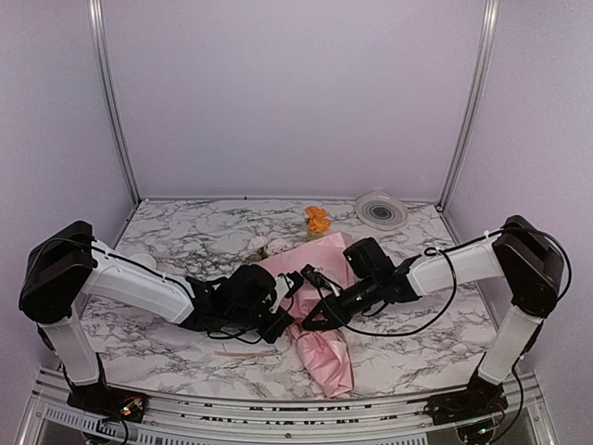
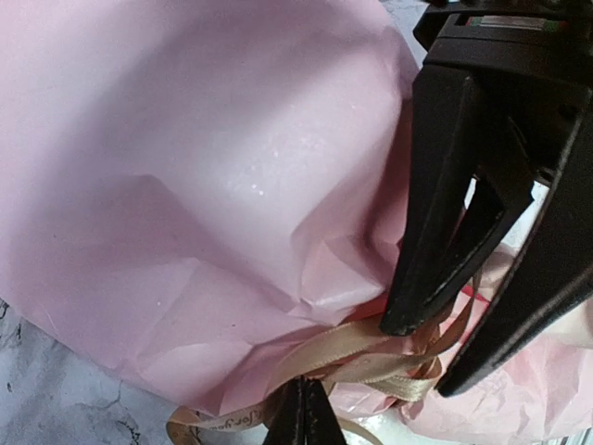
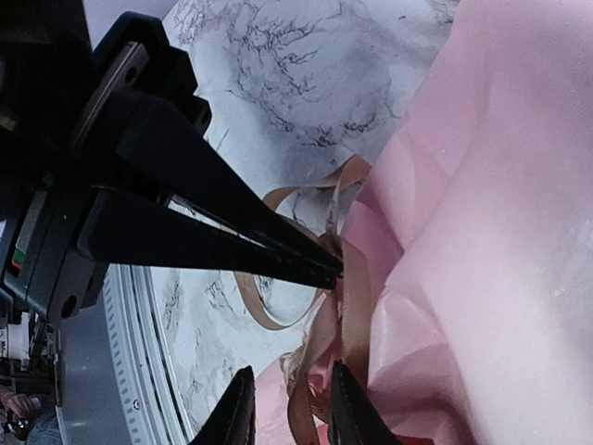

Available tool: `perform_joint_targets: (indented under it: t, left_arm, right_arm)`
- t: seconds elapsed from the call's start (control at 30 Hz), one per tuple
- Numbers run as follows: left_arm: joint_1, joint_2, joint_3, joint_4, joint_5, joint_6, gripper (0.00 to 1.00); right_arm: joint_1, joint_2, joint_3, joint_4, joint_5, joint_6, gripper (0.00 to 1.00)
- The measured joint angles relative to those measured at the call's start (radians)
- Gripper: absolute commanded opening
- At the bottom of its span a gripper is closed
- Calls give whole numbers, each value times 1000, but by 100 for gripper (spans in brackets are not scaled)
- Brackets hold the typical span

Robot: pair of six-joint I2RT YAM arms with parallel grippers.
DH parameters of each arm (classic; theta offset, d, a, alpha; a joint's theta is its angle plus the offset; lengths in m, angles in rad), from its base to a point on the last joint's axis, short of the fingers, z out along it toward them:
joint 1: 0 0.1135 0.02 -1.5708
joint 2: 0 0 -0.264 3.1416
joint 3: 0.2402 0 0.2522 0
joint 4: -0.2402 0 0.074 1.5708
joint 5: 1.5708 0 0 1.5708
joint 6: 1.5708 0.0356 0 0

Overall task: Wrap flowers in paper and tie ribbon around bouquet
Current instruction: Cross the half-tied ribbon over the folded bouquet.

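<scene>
The only writing in sight runs along the long narrow beige-tan ribbon: small dark script near the bottom edge of the left wrist view, where "for" can be made out and the rest is too small to read. A small green-and-red patch on the left gripper's housing in the right wrist view carries nothing legible. The ribbon is looped around the middle of the bouquet, a cone of crinkly pale pink paper lying on the white marble-patterned table, narrow end toward the arms. At its wide far end 2 orange blooms and pale roses stick out. The left gripper has its 2 black fingers pressed together, the tips pinching a strand of ribbon at the knot. The right gripper meets it there from the other side, fingers parted, with ribbon strands running through the gap but not clamped. The 2 grippers crowd the knot closely - each blocks much of the other's camera view. Well apart, at the far right of the table, lies a round white-grey disc. A grey metal rail edges the table - nothing rests on it.
</scene>
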Motion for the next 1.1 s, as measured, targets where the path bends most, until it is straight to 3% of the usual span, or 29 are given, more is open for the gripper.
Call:
perform_joint_targets:
  t: [0.2, 0.53, 1.1]
  left_arm:
    - [0, 0, 0, 6, 11, 0, 0]
    - [0, 0, -3, 21, 71, 13, 0]
    - [-24, -56, -109, 117, 90, 32, 0]
  right_arm:
    - [13, -42, -2, -62, 47, -26, 15]
    - [13, -79, 5, -149, 98, -71, 20]
    - [41, -11, 123, -142, 80, -60, 14]
